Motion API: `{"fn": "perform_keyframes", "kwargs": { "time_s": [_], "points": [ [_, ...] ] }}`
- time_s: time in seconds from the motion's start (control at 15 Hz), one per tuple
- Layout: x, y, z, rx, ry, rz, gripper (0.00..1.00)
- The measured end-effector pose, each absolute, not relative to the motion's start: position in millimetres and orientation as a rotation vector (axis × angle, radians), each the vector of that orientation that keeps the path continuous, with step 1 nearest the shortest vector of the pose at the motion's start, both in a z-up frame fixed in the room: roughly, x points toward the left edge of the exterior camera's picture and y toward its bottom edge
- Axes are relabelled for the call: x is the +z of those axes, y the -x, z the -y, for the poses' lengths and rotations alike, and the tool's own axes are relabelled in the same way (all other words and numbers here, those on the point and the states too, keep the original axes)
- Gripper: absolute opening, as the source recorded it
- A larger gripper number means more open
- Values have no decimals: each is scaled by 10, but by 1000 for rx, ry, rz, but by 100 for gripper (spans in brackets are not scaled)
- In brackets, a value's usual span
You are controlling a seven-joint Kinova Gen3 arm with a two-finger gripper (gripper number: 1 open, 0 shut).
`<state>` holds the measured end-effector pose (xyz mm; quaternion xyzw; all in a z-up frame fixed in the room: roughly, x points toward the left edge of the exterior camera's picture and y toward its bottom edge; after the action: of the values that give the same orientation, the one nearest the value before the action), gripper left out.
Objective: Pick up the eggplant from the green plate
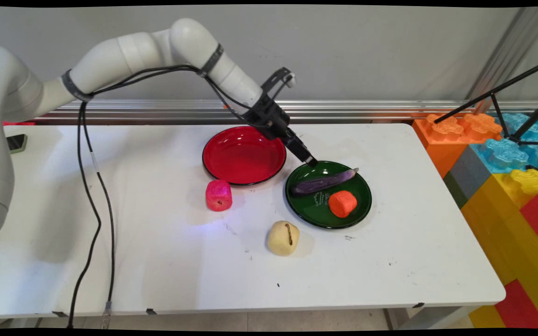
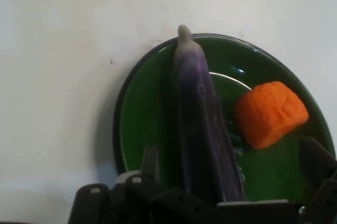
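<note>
White table (image 1: 166, 242) — gripper (image 2: 231, 174) spread astride eggplant (image 2: 202, 124).

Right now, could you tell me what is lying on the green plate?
The green plate holds a purple eggplant and an orange piece. The gripper hangs over its far-left rim, covering the eggplant's near end in the hand view.

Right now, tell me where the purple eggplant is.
In the main view the purple eggplant lies across the green plate, right of table centre, just behind the orange piece, with the gripper over its left end.
</note>
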<state>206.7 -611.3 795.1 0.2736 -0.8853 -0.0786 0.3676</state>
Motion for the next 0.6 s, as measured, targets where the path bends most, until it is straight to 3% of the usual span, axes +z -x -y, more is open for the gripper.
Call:
{"fn": "perform_keyframes", "kwargs": {
  "time_s": [0.6],
  "points": [
    [7748, -1742, 6104, -214, -732, 2333, 100]
  ]
}}
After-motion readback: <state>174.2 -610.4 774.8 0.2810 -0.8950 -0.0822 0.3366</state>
